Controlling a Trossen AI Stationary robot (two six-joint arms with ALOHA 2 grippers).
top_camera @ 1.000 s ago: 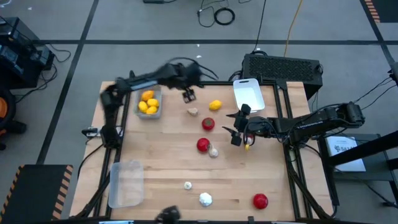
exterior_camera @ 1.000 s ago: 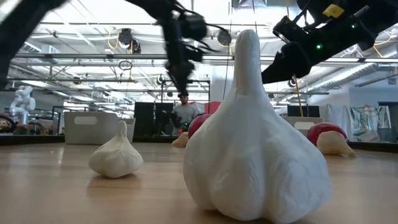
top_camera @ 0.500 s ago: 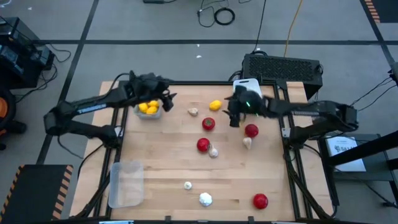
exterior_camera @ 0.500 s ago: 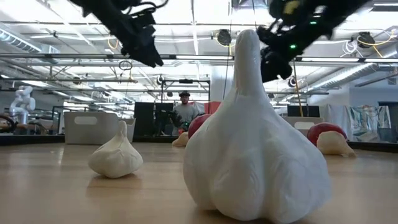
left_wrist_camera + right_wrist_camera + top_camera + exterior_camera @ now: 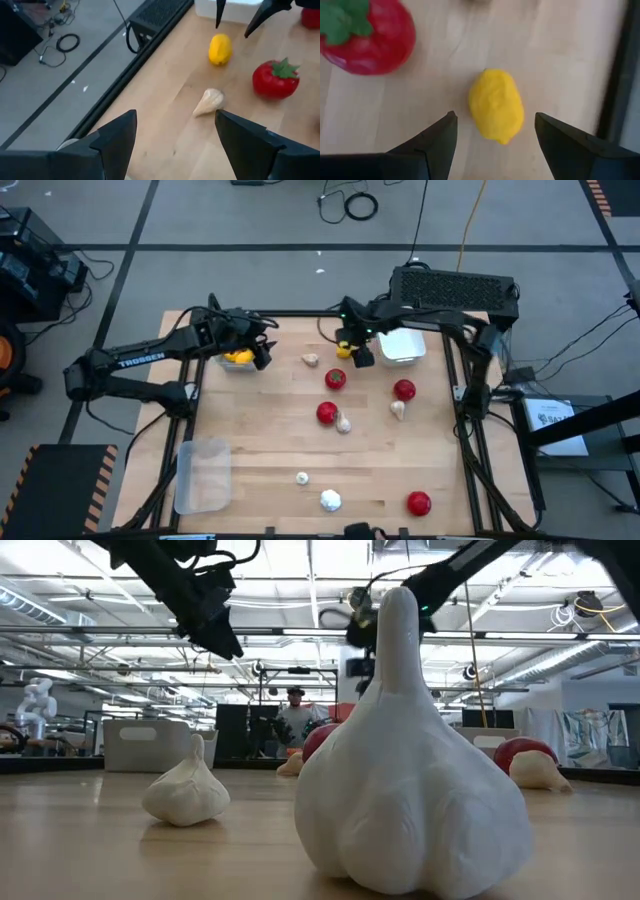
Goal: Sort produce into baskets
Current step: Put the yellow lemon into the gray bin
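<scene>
The grey basket (image 5: 240,355) is sitting almost wholly hidden beneath the left gripper (image 5: 262,352) in the high view, so only a sliver of its rim and a few of the yellow lemons (image 5: 237,357) lying in it are showing. The left gripper is hovering with its fingers spread apart and nothing between them; in the left wrist view a small garlic clove (image 5: 209,101) is lying ahead of the fingers, with a red tomato (image 5: 275,78) just beyond it. The right gripper (image 5: 352,350) is hanging directly over a loose lemon (image 5: 496,106), fingers parted wide on either side and not touching it; in the high view that lemon is being mostly covered by the gripper. The white basket (image 5: 400,344) is sitting just beside the right gripper, toward the right arm's base, its far end cut off by the arm, and what is in it cannot be made out. The clear basket (image 5: 203,474) is lying well away from both grippers, at the near left corner of the table (image 5: 365,465), looking empty. In the low view a large garlic bulb (image 5: 410,780) is blocking much of the table behind it.
</scene>
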